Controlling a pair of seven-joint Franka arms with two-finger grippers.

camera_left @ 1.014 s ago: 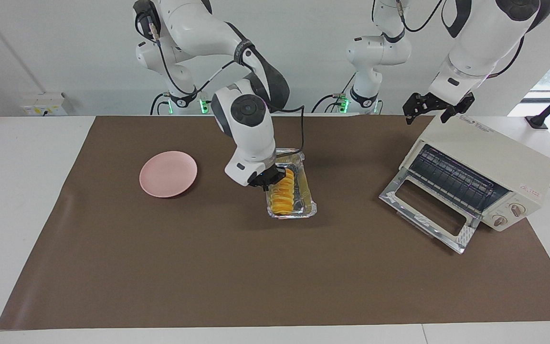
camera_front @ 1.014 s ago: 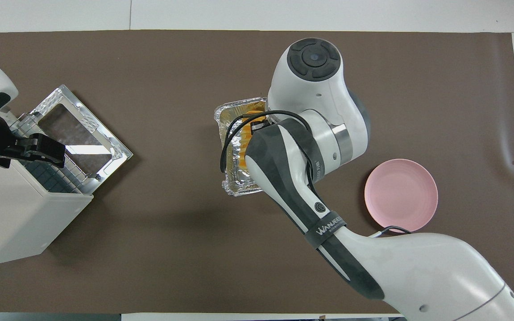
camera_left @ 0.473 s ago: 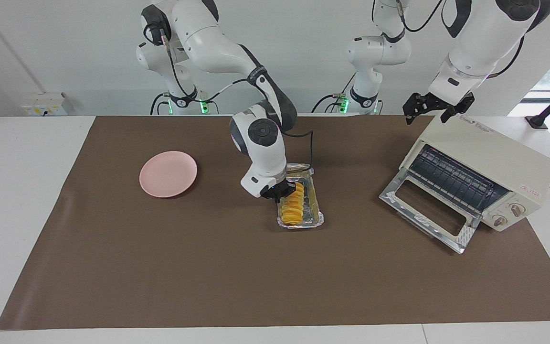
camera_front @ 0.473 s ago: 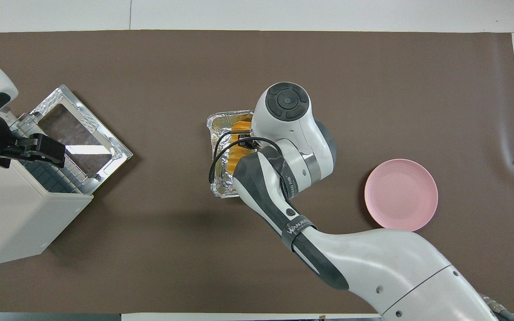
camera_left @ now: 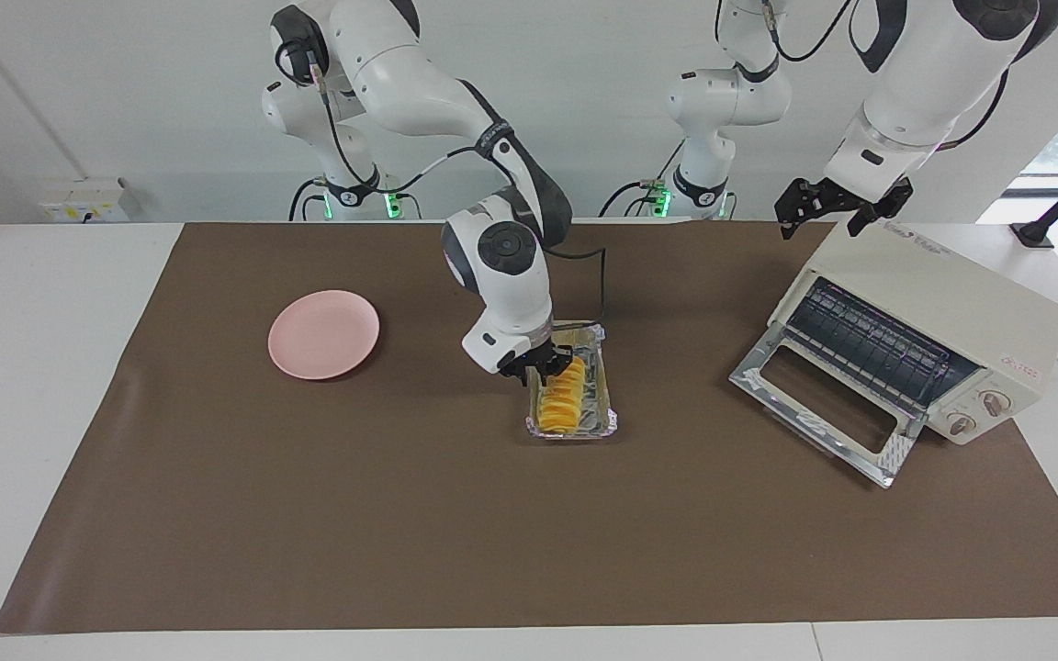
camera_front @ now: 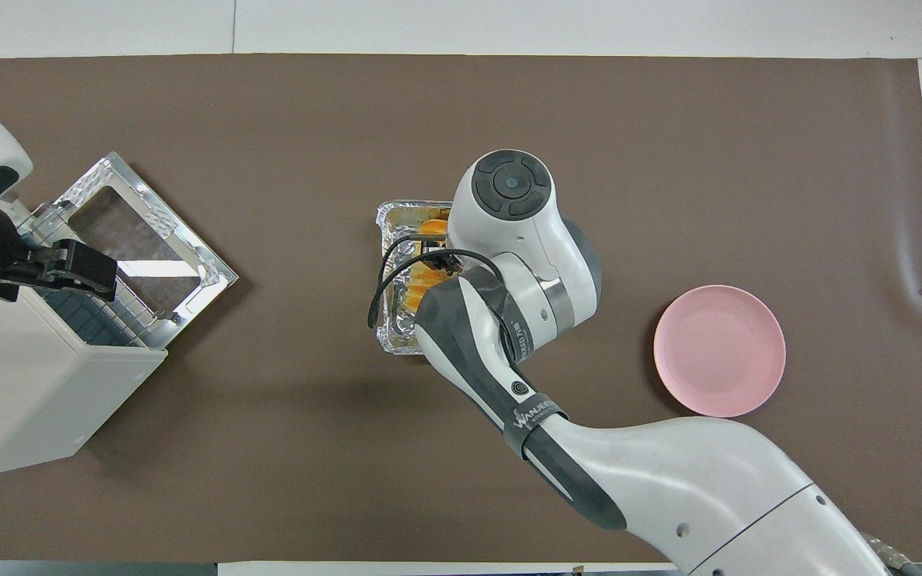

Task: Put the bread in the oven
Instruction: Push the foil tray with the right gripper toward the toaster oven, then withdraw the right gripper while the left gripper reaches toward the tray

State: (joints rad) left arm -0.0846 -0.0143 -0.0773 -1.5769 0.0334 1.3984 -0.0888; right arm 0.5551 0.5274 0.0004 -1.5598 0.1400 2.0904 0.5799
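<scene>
In the facing view, going from left to right, there is first a round pink plate on the brown mat, toward the right arm's end of the table. Next comes the right gripper, low over the end of the foil tray that is nearer to the robots; I cannot tell if its fingers are wide or narrow, or if they touch anything. The bread lies in this tray, at the middle of the mat: a small long loaf, golden yellow-orange, with ridges across it like a row of slices. Then comes the oven (cream-white, two round knobs on its front) at the left arm's end, with its glass door dropped open and the wire rack visible inside. The left gripper waits over the oven's top edge, and its fingers are spread apart with nothing between them. The overhead view hides most of the bread under the right arm and does not show the knobs.
</scene>
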